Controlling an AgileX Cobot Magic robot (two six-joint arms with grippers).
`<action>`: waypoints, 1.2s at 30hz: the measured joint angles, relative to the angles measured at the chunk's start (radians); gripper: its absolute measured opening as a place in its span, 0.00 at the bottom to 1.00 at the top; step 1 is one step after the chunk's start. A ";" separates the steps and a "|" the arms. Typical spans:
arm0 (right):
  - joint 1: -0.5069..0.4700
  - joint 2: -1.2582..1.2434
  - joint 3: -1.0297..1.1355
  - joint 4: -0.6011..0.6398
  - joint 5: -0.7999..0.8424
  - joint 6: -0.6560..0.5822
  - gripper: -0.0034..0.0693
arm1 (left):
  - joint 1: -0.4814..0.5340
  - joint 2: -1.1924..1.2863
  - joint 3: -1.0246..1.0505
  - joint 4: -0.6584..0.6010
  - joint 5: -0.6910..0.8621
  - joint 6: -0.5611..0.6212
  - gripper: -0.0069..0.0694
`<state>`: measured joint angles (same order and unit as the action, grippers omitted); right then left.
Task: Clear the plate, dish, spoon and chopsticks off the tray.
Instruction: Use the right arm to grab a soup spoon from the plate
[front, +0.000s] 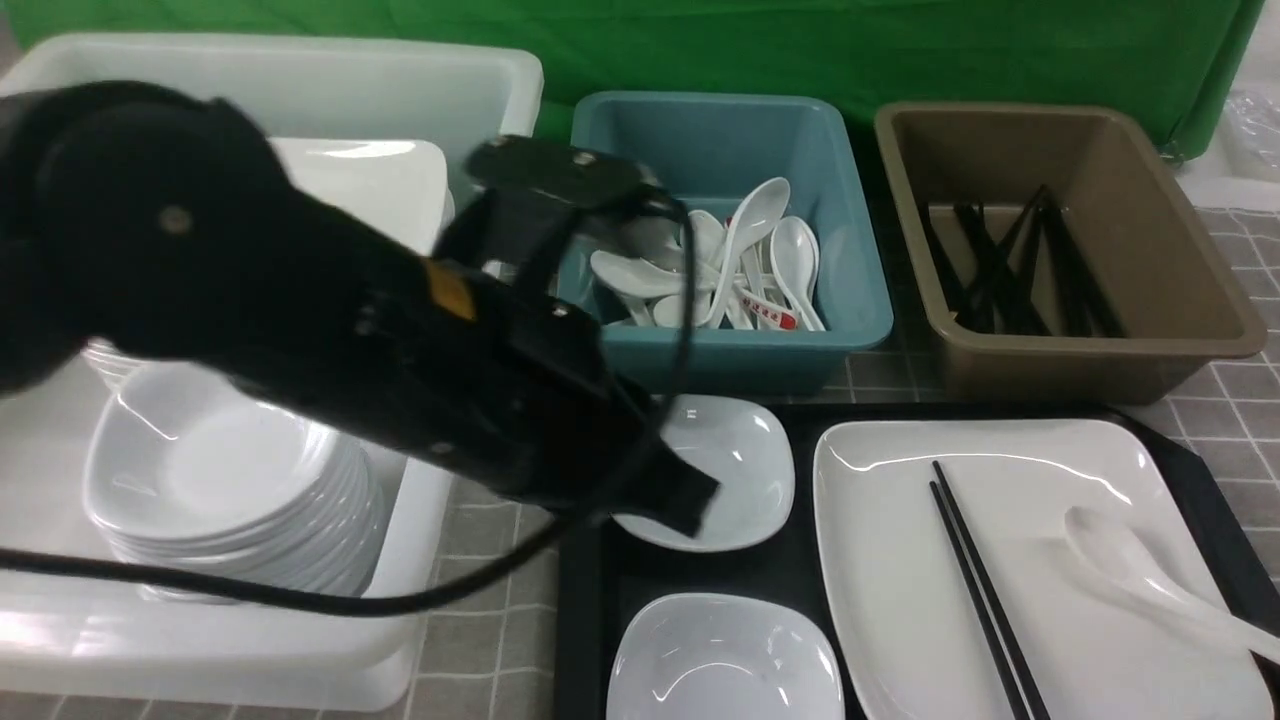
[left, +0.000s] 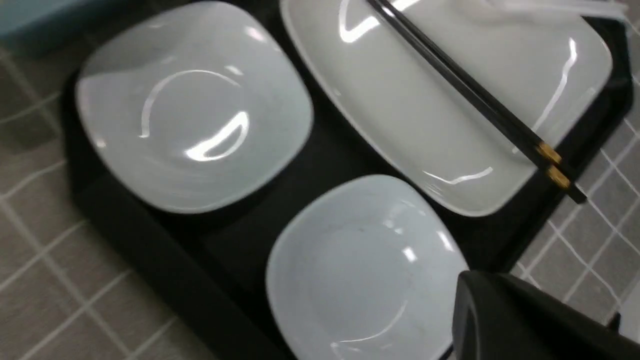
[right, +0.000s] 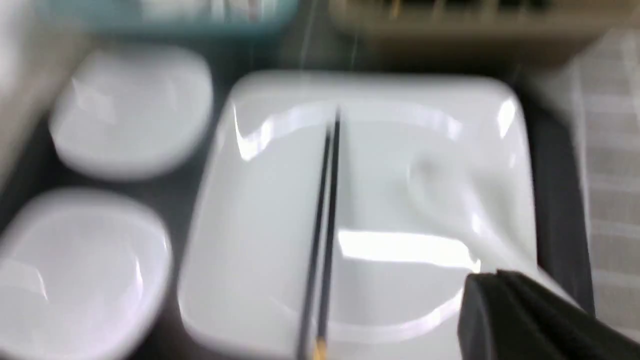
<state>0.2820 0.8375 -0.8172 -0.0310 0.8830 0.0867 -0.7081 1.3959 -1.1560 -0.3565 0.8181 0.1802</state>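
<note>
Whereas the front view omits it, the wrist view shows the right gripper closed beside the spoon; left gripper closed.

Cannot see far dish whole behind left arm. Cannot follow chopsticks, plate, near dish past front view's bottom edge. Can barely make out spoon in smeared right wrist view.

A teal bin of spoons sits beside a brown bin.
</note>
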 joint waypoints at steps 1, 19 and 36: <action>0.005 0.067 -0.051 -0.001 0.080 -0.050 0.07 | -0.025 0.021 -0.029 0.008 0.016 0.000 0.09; -0.108 0.745 -0.284 -0.069 0.149 -0.262 0.64 | -0.103 0.070 -0.109 -0.001 -0.162 0.126 0.09; -0.109 0.961 -0.285 -0.180 0.031 -0.220 0.72 | -0.103 0.072 -0.092 -0.060 -0.377 0.134 0.09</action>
<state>0.1729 1.7984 -1.1023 -0.2106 0.9139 -0.1332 -0.8110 1.4681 -1.2480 -0.4169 0.4411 0.3138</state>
